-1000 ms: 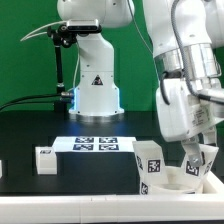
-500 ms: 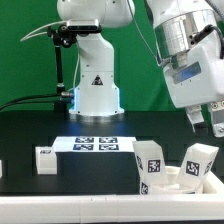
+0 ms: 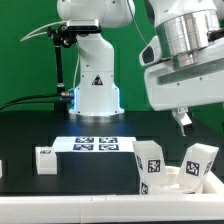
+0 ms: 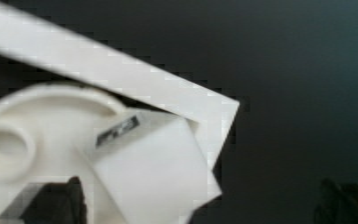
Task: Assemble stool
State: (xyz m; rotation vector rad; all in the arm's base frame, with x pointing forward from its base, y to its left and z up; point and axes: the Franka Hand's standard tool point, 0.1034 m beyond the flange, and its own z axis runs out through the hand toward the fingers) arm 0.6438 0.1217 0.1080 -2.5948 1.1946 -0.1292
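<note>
On the black worktop, the stool (two tagged legs showing) lies well below the empty, wide-spread pincer.

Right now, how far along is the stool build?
Done: one leg and a leaning leg stand on the seat; I can't tell whether either is fully seated. In hand: nothing. The jaws hang open and empty above the parts. Left: a loose leg sits beside the marker board, not yet fitted, plus checking the leaning one.
</note>
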